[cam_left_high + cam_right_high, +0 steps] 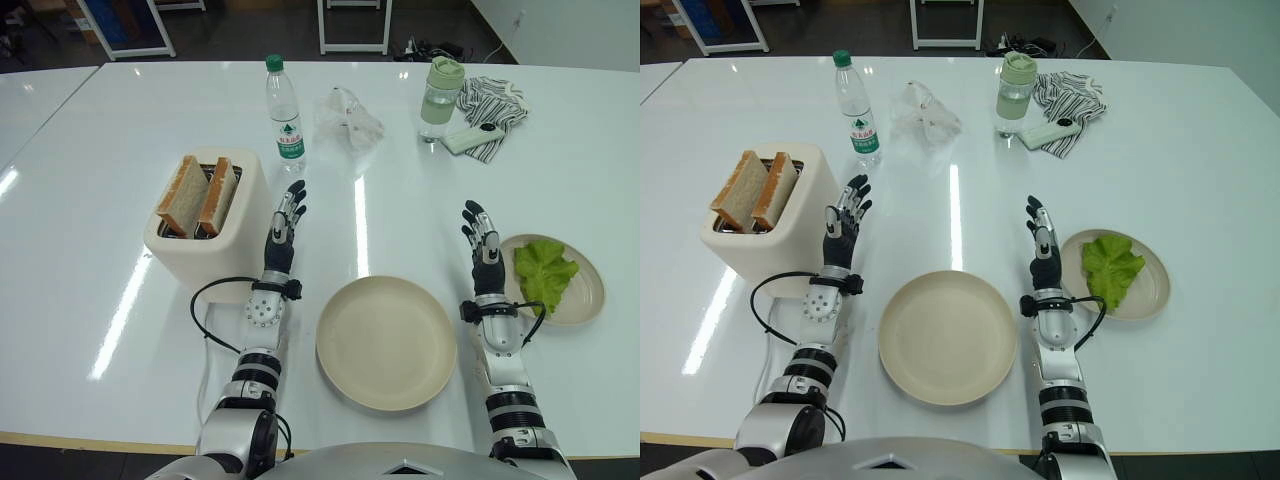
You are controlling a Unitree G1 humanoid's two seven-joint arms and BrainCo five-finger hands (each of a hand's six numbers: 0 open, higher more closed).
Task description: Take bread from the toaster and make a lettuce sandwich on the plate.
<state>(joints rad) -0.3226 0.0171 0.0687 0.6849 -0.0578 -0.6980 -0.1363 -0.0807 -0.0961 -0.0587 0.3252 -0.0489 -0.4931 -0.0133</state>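
Note:
A cream toaster [215,245] stands at the left with two bread slices [199,196] sticking up from its slots. An empty beige plate [386,342] lies at the front centre. A lettuce leaf [543,271] rests on a smaller beige plate [590,298] at the right. My left hand [283,228] is raised just right of the toaster, fingers straight, holding nothing. My right hand [482,246] stands between the two plates, close to the lettuce plate's left rim, fingers straight and empty.
A clear water bottle [286,116] with a green cap stands behind the toaster. Crumpled clear plastic [347,118], a green-lidded cup [441,98], a striped cloth [497,110] and a white device [473,136] lie at the back. The toaster's white cord [205,320] runs by my left arm.

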